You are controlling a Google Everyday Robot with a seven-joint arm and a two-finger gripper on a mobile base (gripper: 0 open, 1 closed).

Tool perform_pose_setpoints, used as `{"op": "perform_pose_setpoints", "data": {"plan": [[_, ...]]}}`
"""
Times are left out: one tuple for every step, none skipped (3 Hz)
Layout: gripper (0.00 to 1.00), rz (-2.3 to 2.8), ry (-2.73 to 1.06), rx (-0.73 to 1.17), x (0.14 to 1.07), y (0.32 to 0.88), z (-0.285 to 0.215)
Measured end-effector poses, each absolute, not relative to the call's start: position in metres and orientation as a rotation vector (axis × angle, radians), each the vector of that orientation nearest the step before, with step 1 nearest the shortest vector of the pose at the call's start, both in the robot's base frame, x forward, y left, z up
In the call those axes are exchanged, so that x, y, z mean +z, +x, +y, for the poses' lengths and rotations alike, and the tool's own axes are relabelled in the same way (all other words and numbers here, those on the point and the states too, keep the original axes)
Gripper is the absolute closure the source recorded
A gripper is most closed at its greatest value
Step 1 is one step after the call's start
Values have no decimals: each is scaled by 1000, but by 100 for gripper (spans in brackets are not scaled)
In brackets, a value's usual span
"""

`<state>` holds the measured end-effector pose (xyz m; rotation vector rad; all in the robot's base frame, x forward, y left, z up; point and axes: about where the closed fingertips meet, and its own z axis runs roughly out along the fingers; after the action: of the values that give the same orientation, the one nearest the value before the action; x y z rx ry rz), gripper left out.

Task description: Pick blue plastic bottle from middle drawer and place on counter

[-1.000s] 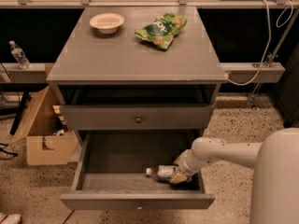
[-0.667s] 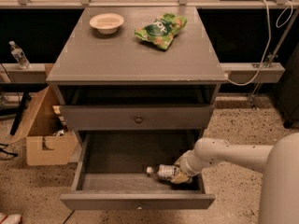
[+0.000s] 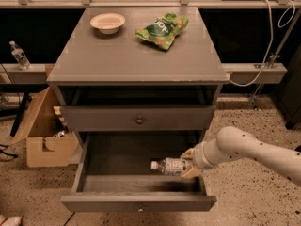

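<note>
The grey tabletop (image 3: pixel 136 60) carries a green snack bag (image 3: pixel 162 29) and a pale bowl (image 3: pixel 107 22), set apart from each other. Below it, the middle drawer (image 3: pixel 138 203) stands pulled out. Inside it, towards the right, the claw (image 3: pixel 187 164) pinches the blue plastic bottle (image 3: pixel 168 166), which lies sideways with its white cap pointing left.

Lower right: hand (image 3: pixel 188 163) clamped round blue plastic bottle (image 3: pixel 167 165), masking its base end; label print too small to read. Arm (image 3: pixel 254 149) cut off at right edge, covering right corner of middle drawer (image 3: pixel 136 202). Dark gap under worktop (image 3: pixel 136 55) lost in shadow. Cardboard box (image 3: pixel 44 145) contents, centre left, indistinct. Pale object (image 3: pixel 9 220) clipped at lower-left corner.
</note>
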<state>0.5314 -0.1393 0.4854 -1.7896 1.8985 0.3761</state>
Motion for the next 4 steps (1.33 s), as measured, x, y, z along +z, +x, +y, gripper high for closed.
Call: {"op": "perform_pose_setpoints", "data": {"plan": [[100,1898,-1790,376,486,531,-139],[100,1811,-1835,406,535,543,-109],[100,1678,-1907,395,608,552,-71],[100,1585,-1952,330,670,554,-46]]}}
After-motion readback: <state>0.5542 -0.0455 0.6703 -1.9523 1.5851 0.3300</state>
